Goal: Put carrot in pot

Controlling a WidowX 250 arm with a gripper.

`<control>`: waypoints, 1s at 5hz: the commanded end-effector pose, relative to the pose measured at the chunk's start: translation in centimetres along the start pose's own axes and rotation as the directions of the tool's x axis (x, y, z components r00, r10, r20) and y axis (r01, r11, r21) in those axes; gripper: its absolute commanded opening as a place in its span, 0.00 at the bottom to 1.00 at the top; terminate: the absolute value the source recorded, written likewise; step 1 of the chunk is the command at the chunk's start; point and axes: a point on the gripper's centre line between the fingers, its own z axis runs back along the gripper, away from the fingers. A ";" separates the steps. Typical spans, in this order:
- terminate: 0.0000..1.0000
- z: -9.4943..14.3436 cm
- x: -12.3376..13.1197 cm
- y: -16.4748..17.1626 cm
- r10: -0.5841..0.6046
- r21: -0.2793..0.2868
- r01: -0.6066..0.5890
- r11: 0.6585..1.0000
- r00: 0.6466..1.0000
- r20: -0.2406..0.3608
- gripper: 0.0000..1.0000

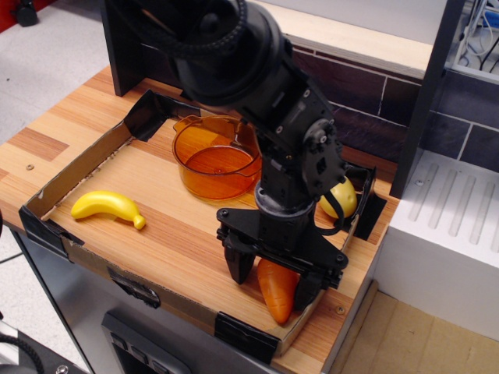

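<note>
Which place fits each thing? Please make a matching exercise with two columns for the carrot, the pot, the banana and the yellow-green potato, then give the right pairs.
Things:
1. carrot
2. pot
3. banana
4. yellow-green potato

Places:
A. lying alone at the left side of the tray
B. between the fingers of the open pincer, at the tray's front edge
C. at the right wall of the tray, partly hidden behind the arm
D. at the back of the tray, empty

Pairs: 1-B, 2-D, 3-A, 4-C
</note>
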 end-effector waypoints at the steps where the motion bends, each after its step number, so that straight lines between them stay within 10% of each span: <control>1: 0.00 1.3 0.0 -0.1 0.069 -0.027 -0.068 0.997 0.997 0.036 0.00; 5: 0.00 10.7 7.0 8.8 0.412 0.032 -0.428 0.903 0.885 0.215 0.00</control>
